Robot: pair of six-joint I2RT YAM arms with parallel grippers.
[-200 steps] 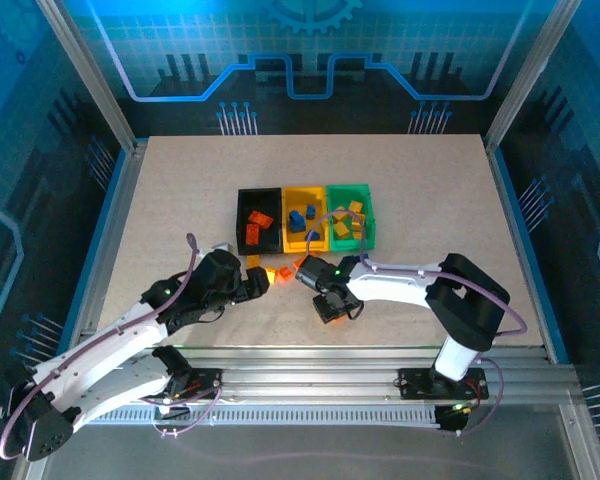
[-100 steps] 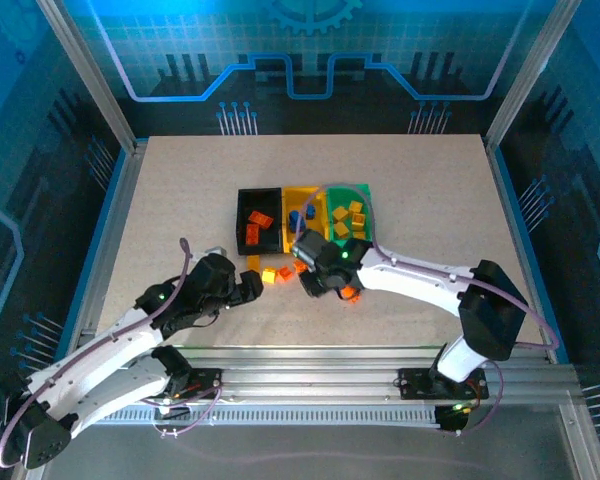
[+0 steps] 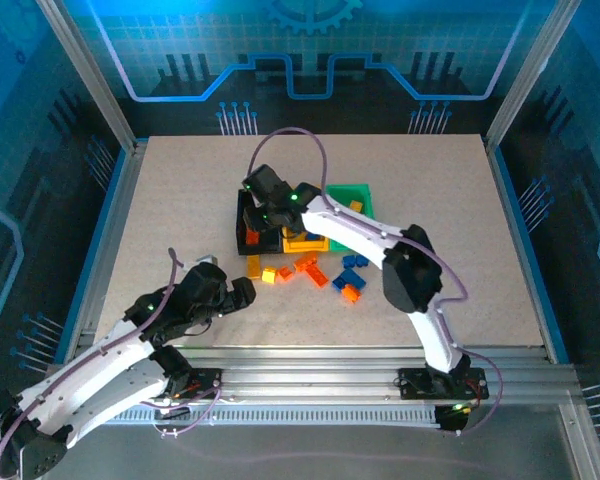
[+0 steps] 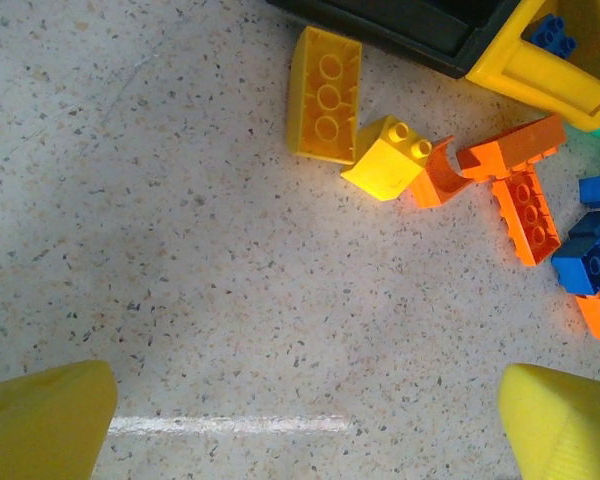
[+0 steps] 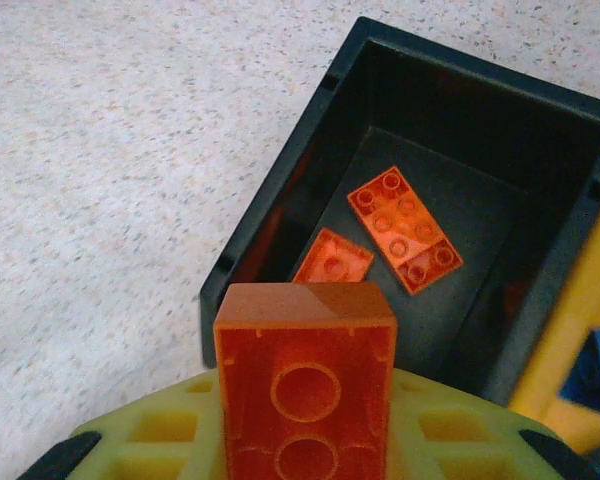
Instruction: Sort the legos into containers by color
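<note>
Over black bin (image 5: 276,205): gripped orange brick (image 5: 305,385), lower end cropped.

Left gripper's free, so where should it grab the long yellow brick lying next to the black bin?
Probably from straight above, pinching the long yellow brick across its two long side walls near the far end: it lies flat, hollow side up, and the small yellow brick crowds its near corner.
</note>
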